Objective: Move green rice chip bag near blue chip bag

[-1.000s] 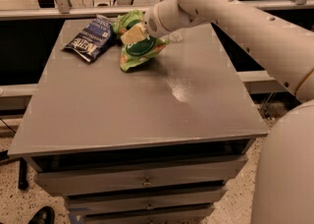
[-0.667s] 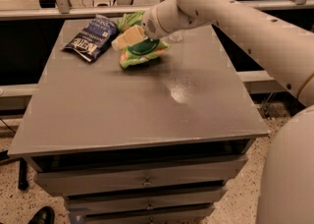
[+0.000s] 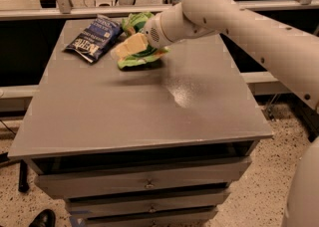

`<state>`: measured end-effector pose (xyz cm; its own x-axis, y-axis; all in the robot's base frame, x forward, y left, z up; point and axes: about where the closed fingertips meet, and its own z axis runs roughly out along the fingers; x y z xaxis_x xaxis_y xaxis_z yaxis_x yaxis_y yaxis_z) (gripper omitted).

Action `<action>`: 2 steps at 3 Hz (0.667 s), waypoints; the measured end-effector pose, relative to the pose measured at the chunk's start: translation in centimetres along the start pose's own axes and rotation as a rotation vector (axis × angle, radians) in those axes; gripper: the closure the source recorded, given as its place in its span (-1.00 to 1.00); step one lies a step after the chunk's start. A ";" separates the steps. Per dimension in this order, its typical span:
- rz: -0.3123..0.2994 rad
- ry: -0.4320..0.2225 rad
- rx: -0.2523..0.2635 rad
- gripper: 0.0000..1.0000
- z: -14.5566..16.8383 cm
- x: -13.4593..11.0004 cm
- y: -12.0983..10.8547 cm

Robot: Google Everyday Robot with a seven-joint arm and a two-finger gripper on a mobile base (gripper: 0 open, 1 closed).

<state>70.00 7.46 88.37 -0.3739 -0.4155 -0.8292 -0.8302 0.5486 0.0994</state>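
The green rice chip bag [image 3: 141, 56] is bright green and crumpled, at the far middle of the grey table [image 3: 139, 116]. My gripper [image 3: 130, 47] is open over it, its tan fingers [image 3: 127, 48] across the bag's top, and the bag rests on the table. The blue chip bag [image 3: 94, 38], dark navy with white lettering, lies flat at the far left of the table, just left of the green bag. A small gap separates the two bags.
My white arm [image 3: 234, 22] reaches in from the right over the table's far right part. A glass railing [image 3: 99, 7] runs behind the table. Drawers [image 3: 149, 183] sit below the table's front edge.
My gripper has nudged the green bag a little to the left, closer to the blue bag. The blue bag has not moved.
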 end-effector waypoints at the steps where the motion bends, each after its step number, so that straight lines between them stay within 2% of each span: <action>1: 0.001 -0.013 0.016 -1.00 -2.8 1.6 1.0; 2: 0.014 -0.038 0.075 -1.00 -7.9 4.7 0.0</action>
<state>64.97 -0.15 88.83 -0.3683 -0.3802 -0.8484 -0.7911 0.6076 0.0711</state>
